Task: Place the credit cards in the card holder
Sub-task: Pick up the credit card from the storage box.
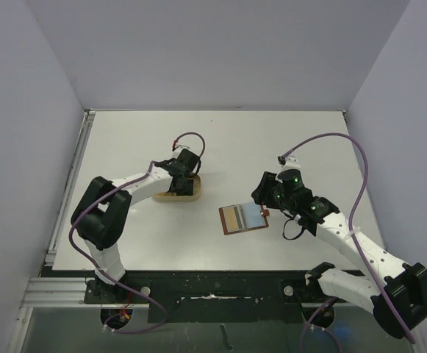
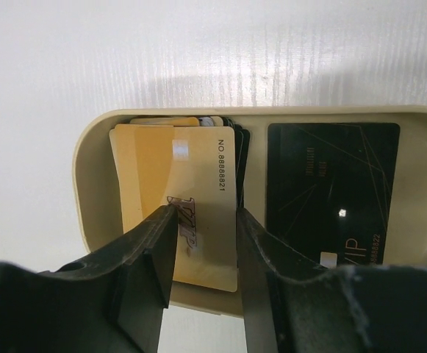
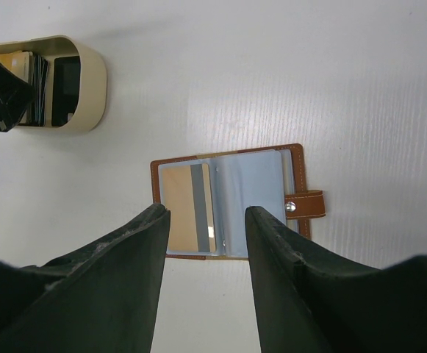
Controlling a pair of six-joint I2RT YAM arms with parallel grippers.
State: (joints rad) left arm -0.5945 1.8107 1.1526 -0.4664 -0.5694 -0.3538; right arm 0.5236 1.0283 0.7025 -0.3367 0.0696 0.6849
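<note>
The credit cards lie in a tan round-ended tray (image 2: 88, 191): a gold card (image 2: 154, 176) tops a stack on the left and a black card (image 2: 331, 184) lies flat on the right. My left gripper (image 2: 204, 217) is down at the tray (image 1: 178, 195), jaws apart, the tips straddling the near end of the gold card. The card holder (image 1: 244, 218) lies open on the table. It shows a tan striped card (image 3: 184, 209) in its left sleeve and a pale blue sleeve (image 3: 253, 191) beside it. My right gripper (image 3: 207, 213) hovers open above it, holding nothing.
The holder's snap tab (image 3: 305, 204) with its metal stud sticks out on the right side. In the right wrist view the tray (image 3: 88, 73) sits at the far left with the left arm's dark finger over it. White walls close the table at the back and sides.
</note>
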